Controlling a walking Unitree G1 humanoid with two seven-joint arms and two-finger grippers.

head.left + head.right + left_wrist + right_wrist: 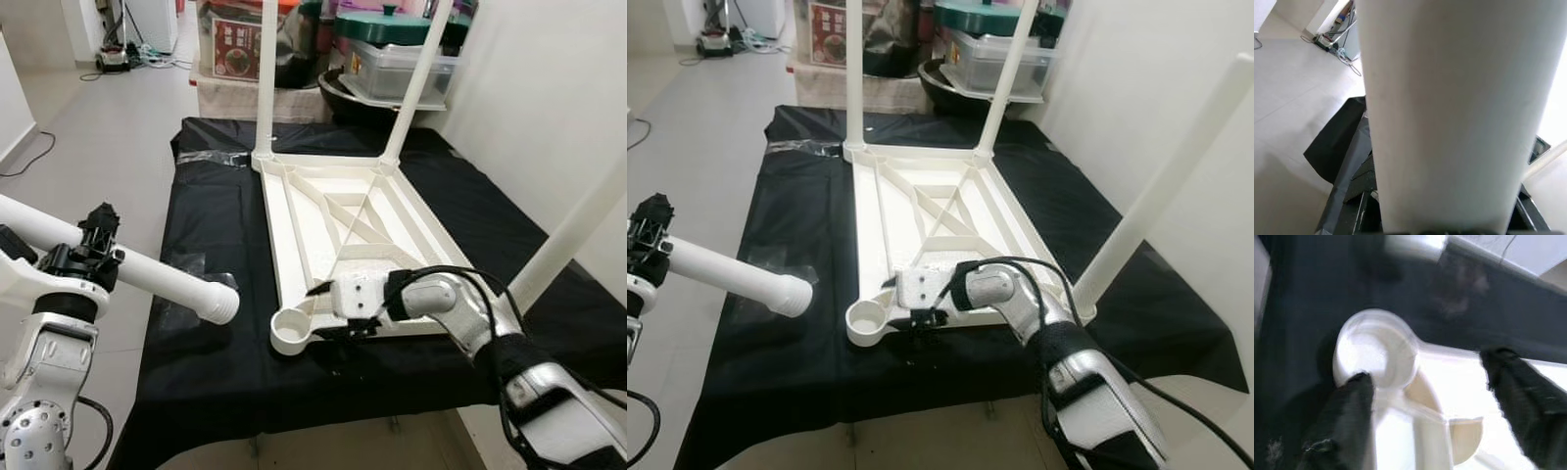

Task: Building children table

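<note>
A white children's table top [338,211] lies upside down on a black cloth [196,372]. Three white legs stand in its corners: two at the far end [265,78] [416,83] and one at the near right [568,235]. The near left corner socket [291,331] [1376,350] holds no leg. My left gripper [93,245] is shut on a loose white leg [167,279] [1444,122], held level, its end a short way left of that socket. My right gripper [330,311] [1435,406] is open astride the near rim beside the socket; one finger [1347,421] is above the socket's edge.
The black cloth covers a low platform that ends just before me. A white wall [549,98] runs along its right side. Plastic boxes and a green-lidded pot [392,44] crowd the far end. Pale floor with cables [118,59] lies to the left.
</note>
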